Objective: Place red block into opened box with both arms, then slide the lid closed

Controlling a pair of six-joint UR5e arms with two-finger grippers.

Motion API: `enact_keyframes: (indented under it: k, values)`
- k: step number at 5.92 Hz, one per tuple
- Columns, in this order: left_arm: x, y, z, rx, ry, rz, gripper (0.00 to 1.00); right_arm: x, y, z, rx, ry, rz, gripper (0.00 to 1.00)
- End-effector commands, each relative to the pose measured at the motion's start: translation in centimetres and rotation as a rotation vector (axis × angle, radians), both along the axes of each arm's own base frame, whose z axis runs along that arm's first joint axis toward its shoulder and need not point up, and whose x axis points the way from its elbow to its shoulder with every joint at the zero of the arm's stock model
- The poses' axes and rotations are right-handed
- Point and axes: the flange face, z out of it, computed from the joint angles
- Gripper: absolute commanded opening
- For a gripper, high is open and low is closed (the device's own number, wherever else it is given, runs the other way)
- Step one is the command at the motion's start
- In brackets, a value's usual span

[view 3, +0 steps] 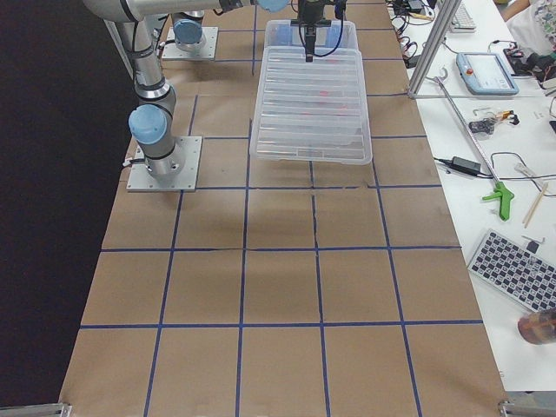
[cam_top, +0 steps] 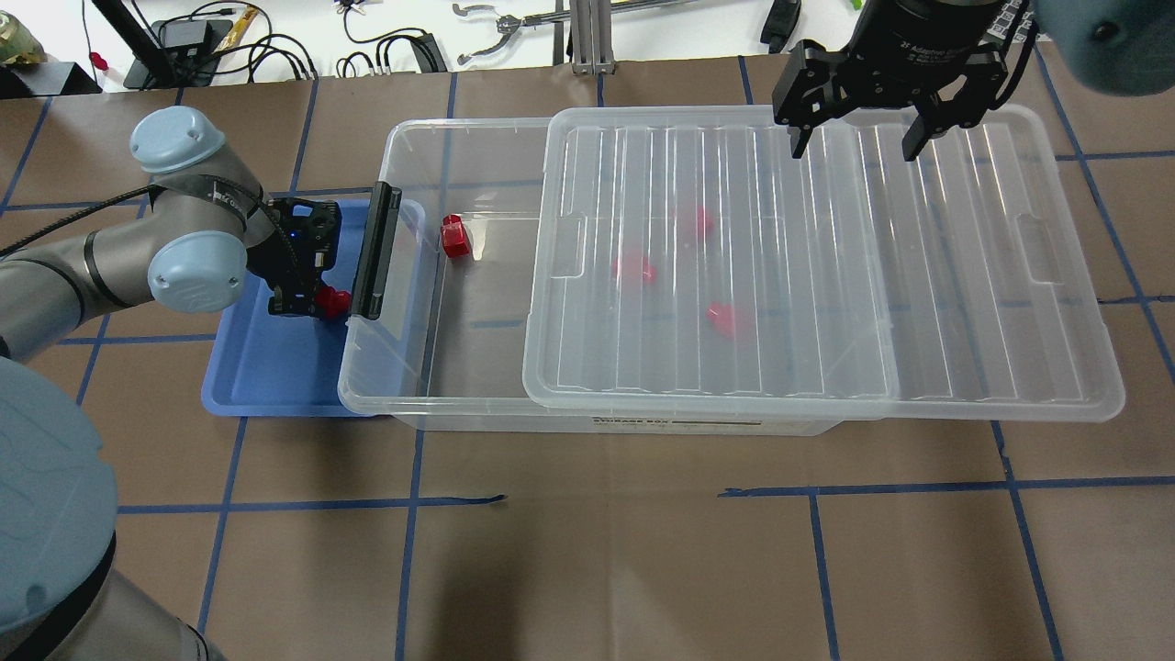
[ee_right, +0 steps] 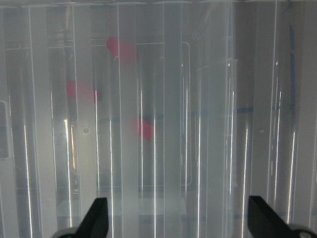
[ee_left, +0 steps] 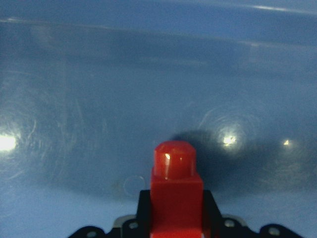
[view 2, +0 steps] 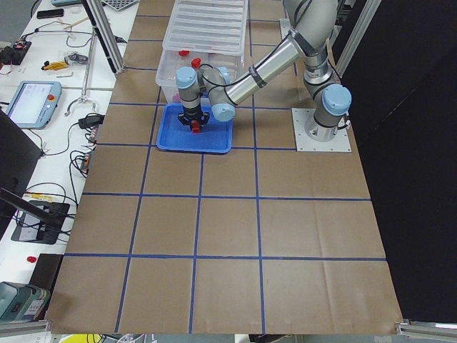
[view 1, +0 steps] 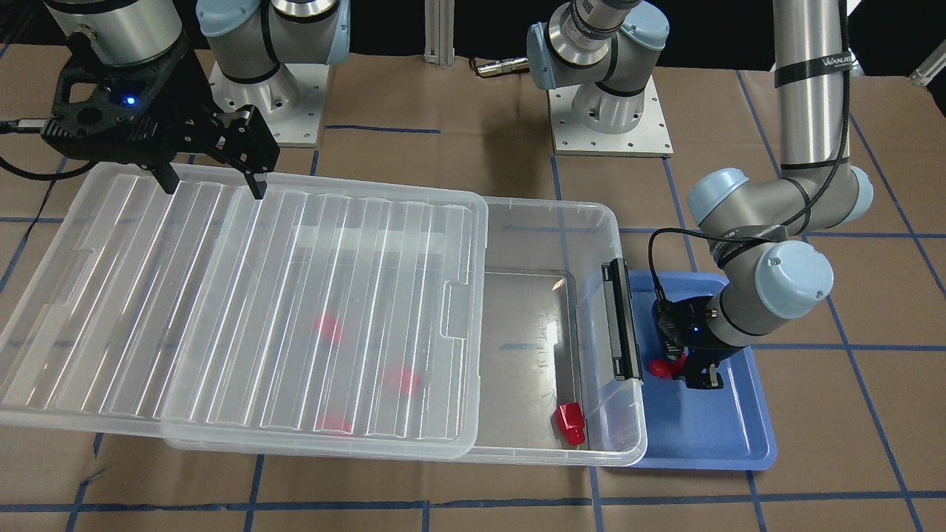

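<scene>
The left tool pinches the red block over the blue tray, and the box beside it has yet to receive it. The right tool hovers spread, with the half-open lid beneath; closing remains. The left wrist view confirms the pinch, while the overhead view shows four other blocks boxed.

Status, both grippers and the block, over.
Left gripper shut on red block, over blue tray. Right gripper open above lid. Latch bar between block and box opening.
</scene>
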Motion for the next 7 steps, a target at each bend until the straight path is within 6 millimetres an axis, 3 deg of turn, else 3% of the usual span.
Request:
enact_keyframes:
  k: [1,2,4,6,7]
  values:
    - [-0.5,-0.1,2.4,-0.027,-0.014,-0.013,0.02,0.0,-0.1,-0.3,0.005,0.0,0.003,1.0]
    - [-0.7,0.4,4.8,-0.042,-0.019,-0.016,0.02,-0.1,-0.2,-0.4,0.007,0.001,0.003,1.0]
    - [-1.1,1.8,12.9,0.021,-0.003,-0.012,0.02,-0.1,-0.1,-0.6,0.01,0.001,0.001,1.0]
    - [-4.2,2.8,20.3,0.032,0.001,-0.03,0.02,-0.1,-0.1,-0.6,0.01,0.001,0.003,1.0]
    - [-5.5,2.9,20.3,0.055,0.007,-0.038,0.02,-0.1,0.0,-0.5,0.01,0.001,0.003,1.0]
